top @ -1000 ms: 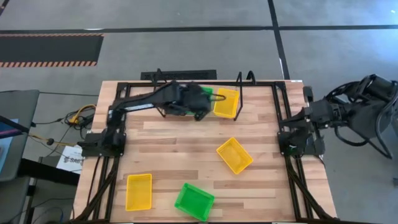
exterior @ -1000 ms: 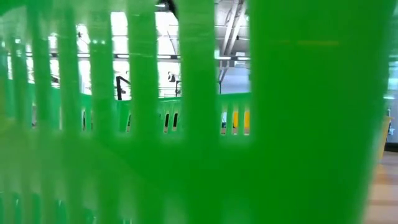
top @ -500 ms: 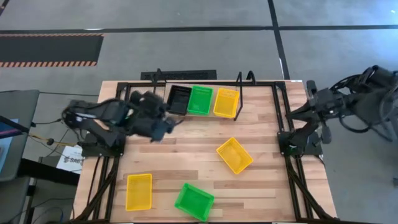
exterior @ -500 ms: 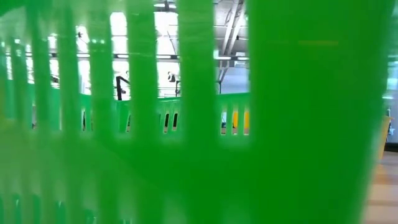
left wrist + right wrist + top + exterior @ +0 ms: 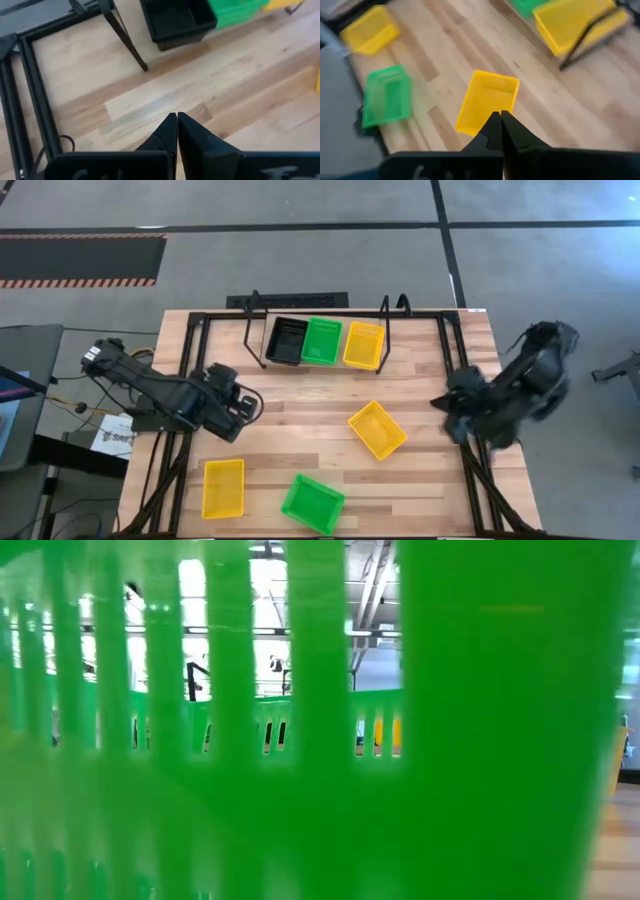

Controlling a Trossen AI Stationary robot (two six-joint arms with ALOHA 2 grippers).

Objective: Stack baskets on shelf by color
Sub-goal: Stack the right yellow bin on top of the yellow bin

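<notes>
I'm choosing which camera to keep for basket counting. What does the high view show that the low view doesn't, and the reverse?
Only the high view shows the shelf holding a black basket, a green basket and a yellow basket, two loose yellow baskets, and both arms. Only the low view shows room lights and ceiling through the slots. Both show the loose green basket, which nearly fills the low view.

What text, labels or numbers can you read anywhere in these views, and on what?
None can be read for certain.
White paper sheet on the floor beside the table's left edge: dark print, too small and blurred to read.
Perforated plastic baskets, black, green and yellow, on the wire-framed wooden shelf: no markings visible.
</notes>
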